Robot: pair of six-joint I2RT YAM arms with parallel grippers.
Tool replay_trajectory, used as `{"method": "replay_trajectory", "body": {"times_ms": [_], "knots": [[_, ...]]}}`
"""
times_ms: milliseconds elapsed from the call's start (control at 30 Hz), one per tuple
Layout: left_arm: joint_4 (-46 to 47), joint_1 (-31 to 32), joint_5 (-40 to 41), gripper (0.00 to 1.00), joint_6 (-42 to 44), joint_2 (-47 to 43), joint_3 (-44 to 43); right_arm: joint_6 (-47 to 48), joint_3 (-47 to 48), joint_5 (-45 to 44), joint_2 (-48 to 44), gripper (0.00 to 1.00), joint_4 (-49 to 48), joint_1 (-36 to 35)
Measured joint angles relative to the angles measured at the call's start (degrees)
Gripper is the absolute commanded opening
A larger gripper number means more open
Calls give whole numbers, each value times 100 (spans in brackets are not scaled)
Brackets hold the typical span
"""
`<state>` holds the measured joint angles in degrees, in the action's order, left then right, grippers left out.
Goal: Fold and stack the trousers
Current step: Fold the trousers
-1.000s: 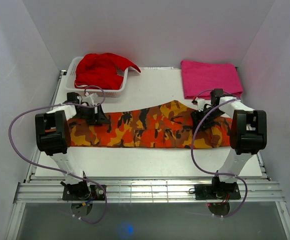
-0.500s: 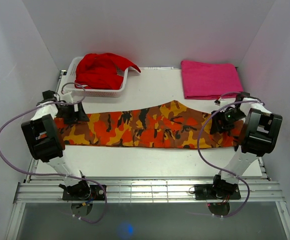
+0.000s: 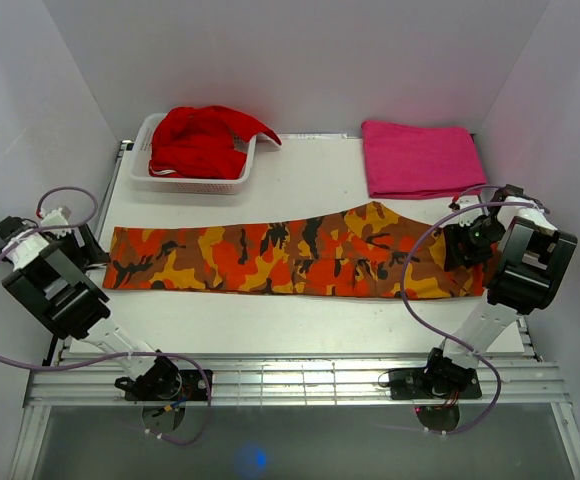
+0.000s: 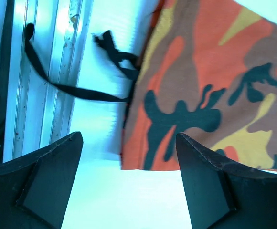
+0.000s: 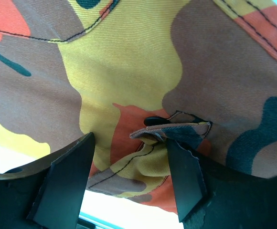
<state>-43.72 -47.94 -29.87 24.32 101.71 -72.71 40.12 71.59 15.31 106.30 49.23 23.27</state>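
Both jaw pairs stand spread, empty: left gripper (image 4: 128, 143) just off the trousers' (image 3: 290, 255) hem end, right gripper (image 5: 129, 140) over their waistband. A one-layer pinch there could skew the fold.

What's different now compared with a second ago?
Both arms swung outward, and the trousers now lie drawn out longer and flatter. The left gripper hangs open at the leg end, holding nothing. The right gripper moved to the waist end, fingers apart over a raised fold. The red garment, its basket and the pink cloth stayed put.
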Motion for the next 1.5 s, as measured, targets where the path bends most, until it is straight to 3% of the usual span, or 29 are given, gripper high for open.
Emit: {"method": "replay_trajectory", "body": {"times_ms": [200,367,700,900,933,967,1067,1267,1500], "knots": [[42,-35,92,78,103,212,15,105,85,-260,42,68,20,50],[105,-13,92,75,157,330,267,118,107,-302,57,68,35,50],[608,542,-24,59,-26,330,682,109,122,-496,61,68,48,-85],[793,774,-313,36,-245,358,850,83,140,-664,72,67,70,-203],[791,772,-369,30,-304,385,850,83,146,-684,74,67,76,-214],[791,769,-398,17,-352,400,848,79,160,-706,85,67,85,-229],[761,765,-442,0,-470,424,850,79,177,-737,101,67,114,-256],[173,595,-350,0,-540,455,387,66,68,-767,28,65,37,-380],[-774,365,-271,0,-120,376,-1191,-240,-610,-282,-490,64,-55,-1207]]}}
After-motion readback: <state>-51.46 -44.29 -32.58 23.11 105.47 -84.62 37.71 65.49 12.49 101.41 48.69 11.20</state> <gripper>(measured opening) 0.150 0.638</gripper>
